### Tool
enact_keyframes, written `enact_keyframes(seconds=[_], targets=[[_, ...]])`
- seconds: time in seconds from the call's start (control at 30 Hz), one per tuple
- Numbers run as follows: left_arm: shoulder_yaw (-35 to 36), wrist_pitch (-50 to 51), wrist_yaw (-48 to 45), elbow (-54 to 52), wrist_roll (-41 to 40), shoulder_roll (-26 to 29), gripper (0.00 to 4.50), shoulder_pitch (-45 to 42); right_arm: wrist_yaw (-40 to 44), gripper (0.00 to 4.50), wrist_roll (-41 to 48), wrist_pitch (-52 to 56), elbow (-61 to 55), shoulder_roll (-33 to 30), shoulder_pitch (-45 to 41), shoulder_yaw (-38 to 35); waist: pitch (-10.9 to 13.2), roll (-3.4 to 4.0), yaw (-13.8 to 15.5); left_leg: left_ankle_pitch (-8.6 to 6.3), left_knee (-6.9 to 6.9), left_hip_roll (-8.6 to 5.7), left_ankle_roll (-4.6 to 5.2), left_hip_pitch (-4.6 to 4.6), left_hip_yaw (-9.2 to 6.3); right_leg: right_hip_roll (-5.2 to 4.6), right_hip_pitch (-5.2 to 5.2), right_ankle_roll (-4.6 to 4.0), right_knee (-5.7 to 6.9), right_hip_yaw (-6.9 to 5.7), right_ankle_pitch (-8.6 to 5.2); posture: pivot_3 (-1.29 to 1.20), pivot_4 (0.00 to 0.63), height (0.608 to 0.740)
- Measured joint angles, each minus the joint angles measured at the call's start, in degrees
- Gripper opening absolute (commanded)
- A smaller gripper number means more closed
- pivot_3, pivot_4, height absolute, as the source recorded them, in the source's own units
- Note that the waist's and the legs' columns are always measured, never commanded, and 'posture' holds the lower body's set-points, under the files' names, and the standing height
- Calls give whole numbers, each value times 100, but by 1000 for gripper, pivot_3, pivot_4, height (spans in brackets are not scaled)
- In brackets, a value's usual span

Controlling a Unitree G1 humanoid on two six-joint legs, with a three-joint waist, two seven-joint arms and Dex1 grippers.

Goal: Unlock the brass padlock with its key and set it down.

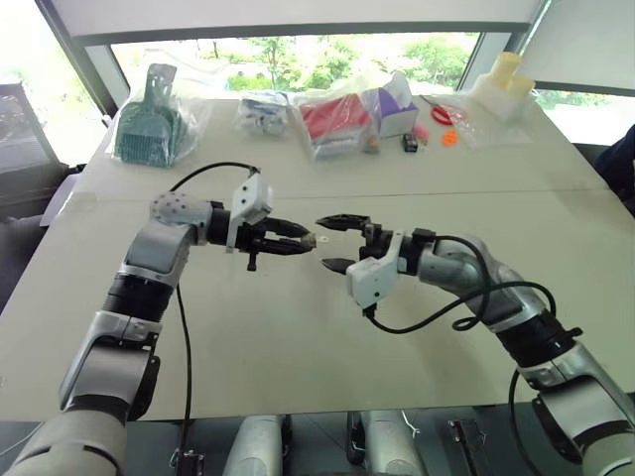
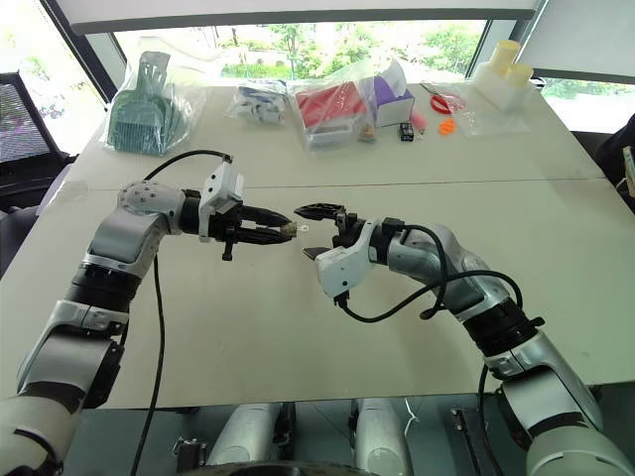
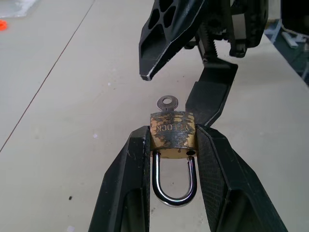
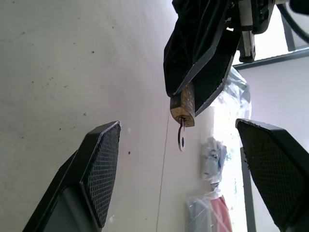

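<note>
Beige tabletop (image 1: 298, 337) lying below both arms. Brass padlock (image 3: 173, 135) being clamped in left tool (image 3: 171, 145), held above surface. Key (image 3: 167, 103) sitting inserted in padlock. Right tool (image 1: 332, 243) standing apart, fingers flanking key, not touching.

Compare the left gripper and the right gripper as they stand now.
The left gripper is shut on the brass padlock, its fingers clamping the body from both sides; the right gripper is open and holds nothing. The left gripper carries the padlock with the key sticking out of it; the right gripper sits just off the key, not touching it. Both hang above the table, tips facing each other.
</note>
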Motion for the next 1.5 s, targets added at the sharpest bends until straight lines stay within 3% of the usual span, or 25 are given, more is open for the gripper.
enact_keyframes(seconds=[0.1,0.17,0.4,0.67,0.9,0.93,1.07,1.17,1.4,1.5], targets=[[1,86,-6,-81,-17,0,772,-16,-101,3980,-63,-181,69,121,-133,4,0,0,5,0,0,0,0,0,-3,0,0,0,0,0,0,0,150,740],[1,143,-7,-87,-27,0,772,-15,-130,3460,-117,-259,139,142,-179,4,0,0,14,0,0,0,0,0,-3,0,1,0,0,1,0,0,150,740],[91,229,-1,-136,-138,11,772,-12,-218,11,-382,-561,344,192,-215,16,0,1,5,0,0,0,-1,0,-2,0,0,0,0,2,0,0,150,740],[92,344,-31,-160,-216,28,772,-2,-252,11,-454,-645,358,199,-216,7,0,0,7,1,0,0,-2,1,-3,0,0,0,1,2,0,0,150,740],[84,423,-59,-289,-224,71,4152,1,-226,0,-438,-542,358,216,-212,10,0,0,8,1,0,0,-2,1,-3,0,0,-1,2,2,0,0,150,740],[85,423,-38,-313,-224,82,4441,3,-222,0,-435,-530,358,216,-212,9,0,1,7,1,0,0,-2,1,-3,0,1,-1,2,2,0,0,150,740],[246,443,119,-531,-250,202,4441,61,-188,0,-429,-489,358,213,-203,8,0,1,-5,1,0,1,-2,1,-5,0,0,-1,2,3,0,0,150,740],[453,483,250,-660,-373,284,3555,137,-173,0,-422,-480,358,209,-184,6,0,1,-7,1,0,2,-2,2,-6,0,0,-1,2,2,0,0,150,740],[635,762,369,-1058,-619,394,56,465,-161,0,-377,-426,348,209,-162,5,0,1,-6,1,0,2,-2,2,-6,-1,1,-1,2,3,0,0,150,740],[622,826,364,-1247,-625,466,20,632,-160,0,-376,-408,342,207,-159,5,0,1,-8,1,0,2,-2,2,-6,-1,1,-1,2,3,0,0,150,740]])
